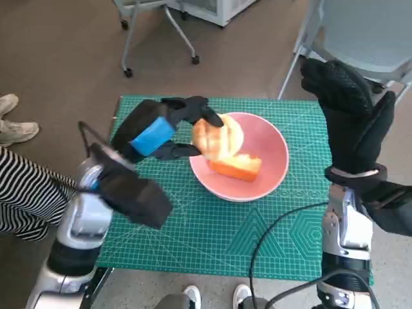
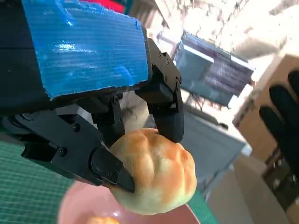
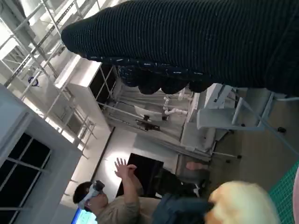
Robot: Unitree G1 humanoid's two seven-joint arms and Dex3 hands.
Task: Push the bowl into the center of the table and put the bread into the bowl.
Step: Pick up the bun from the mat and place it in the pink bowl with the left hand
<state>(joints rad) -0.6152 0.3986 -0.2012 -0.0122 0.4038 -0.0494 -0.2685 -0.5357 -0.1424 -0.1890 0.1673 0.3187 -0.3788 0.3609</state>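
Gripping bread (image 1: 217, 136), left hand (image 1: 168, 127)

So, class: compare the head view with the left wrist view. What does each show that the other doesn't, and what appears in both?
Only the head view shows the whole green mat, the orange piece of bread lying in the bowl, chair legs and a person's striped sleeve. Only the left wrist view shows the fingers pressed against the roll up close. Both show the left hand holding the round bread roll over the pink bowl, and the raised right hand.
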